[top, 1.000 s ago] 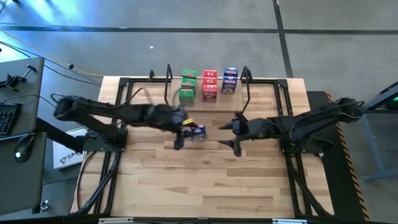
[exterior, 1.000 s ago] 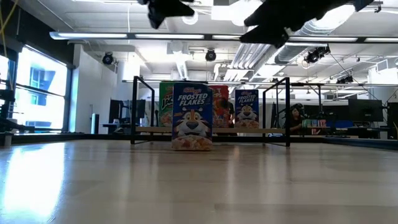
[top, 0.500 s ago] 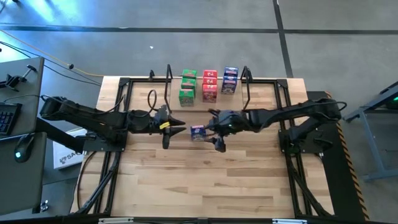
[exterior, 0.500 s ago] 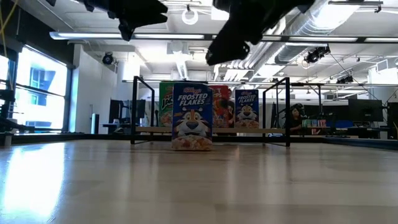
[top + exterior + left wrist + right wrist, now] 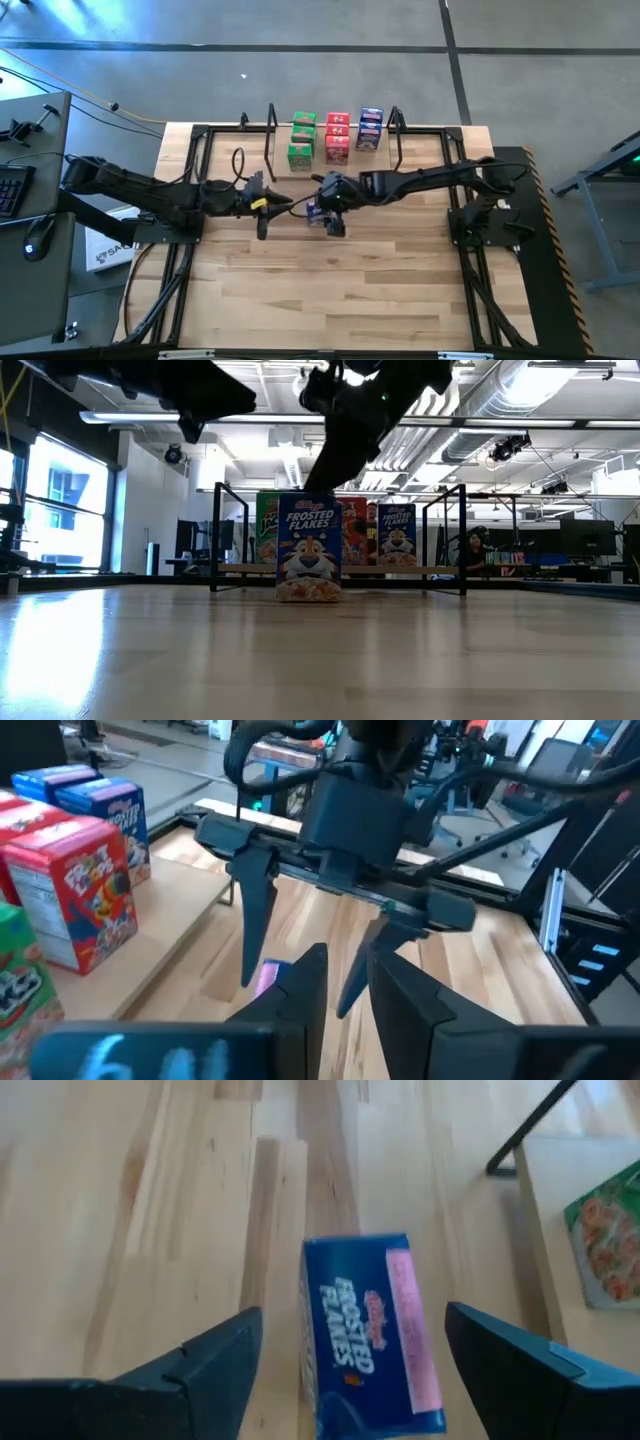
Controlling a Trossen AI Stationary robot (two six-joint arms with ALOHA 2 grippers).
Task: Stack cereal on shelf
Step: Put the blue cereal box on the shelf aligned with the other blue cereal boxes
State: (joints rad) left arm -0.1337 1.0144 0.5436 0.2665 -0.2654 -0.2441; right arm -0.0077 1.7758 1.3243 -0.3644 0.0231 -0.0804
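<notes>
A blue Frosted Flakes cereal box (image 5: 308, 548) stands upright on its bottom end on the tabletop, in front of the shelf (image 5: 400, 569). My right gripper (image 5: 355, 1315) hangs open above the box (image 5: 365, 1330), pointing down, one finger on each side of its top and clear of it. In the high view it (image 5: 328, 208) covers part of the box (image 5: 316, 212). My left gripper (image 5: 275, 208) hovers just left of the box, with its fingers nearly together (image 5: 347, 960). Green, red and blue boxes (image 5: 337, 137) stand on the shelf board.
The shelf's black upright frames (image 5: 396, 135) stand at both ends of the board, along the table's far edge. Bare wooden tabletop (image 5: 330, 290) stretches toward the near edge. The two arms face each other closely over the table's middle.
My right gripper has travelled toward the table's left and come down over the blue box, its fingers open throughout. My left gripper has drawn back from the box toward the table's left. The box has stayed standing where it was.
</notes>
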